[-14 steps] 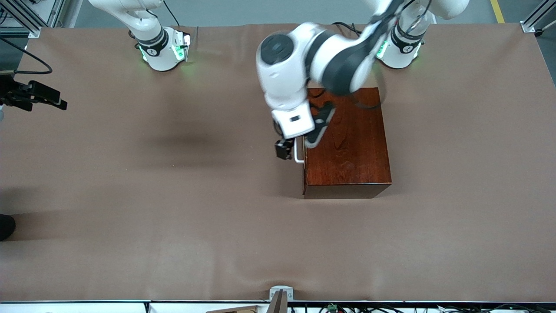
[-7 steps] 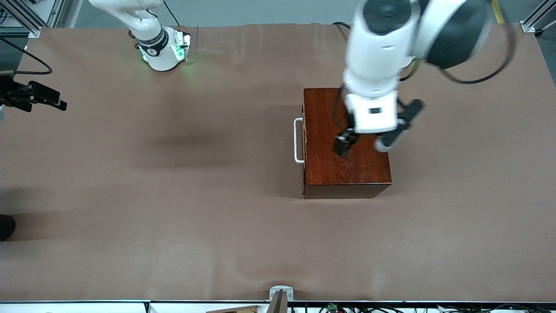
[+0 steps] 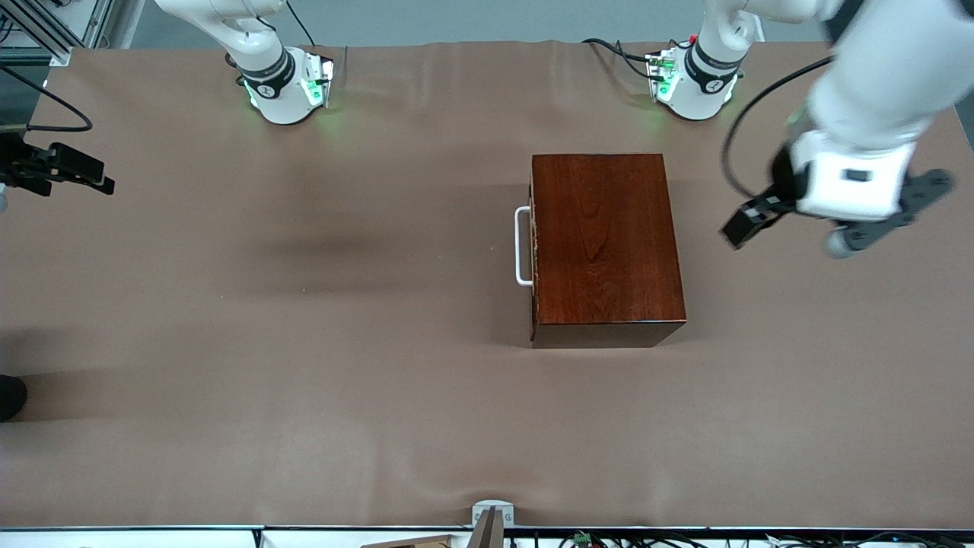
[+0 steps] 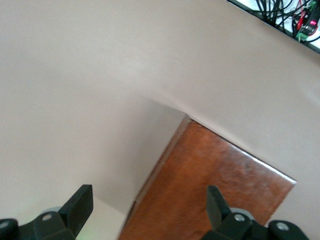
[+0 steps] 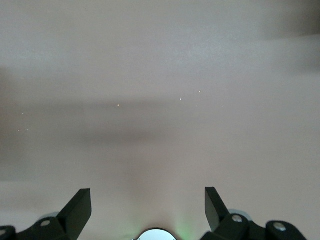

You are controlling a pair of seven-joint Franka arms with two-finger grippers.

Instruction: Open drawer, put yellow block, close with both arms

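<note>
Front view: the right gripper [image 5: 147, 210] waits with fingers apart, empty, over bare desk [image 3: 304, 342] at the right arm's end. The box [image 3: 605, 243] sits mid-desk, its drawer shut, the white handle [image 3: 522, 246] facing the right arm's end. The left gripper [image 3: 742, 224] hangs over the desk beside the box, toward the left arm's end, fingers apart, holding nothing. I see no yellow block.

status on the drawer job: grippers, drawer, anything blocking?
Left gripper open, empty, over bare table beside the wooden box. Right gripper open, empty, waiting. Drawer shut, handle free. Yellow block not visible. Nothing blocking.
</note>
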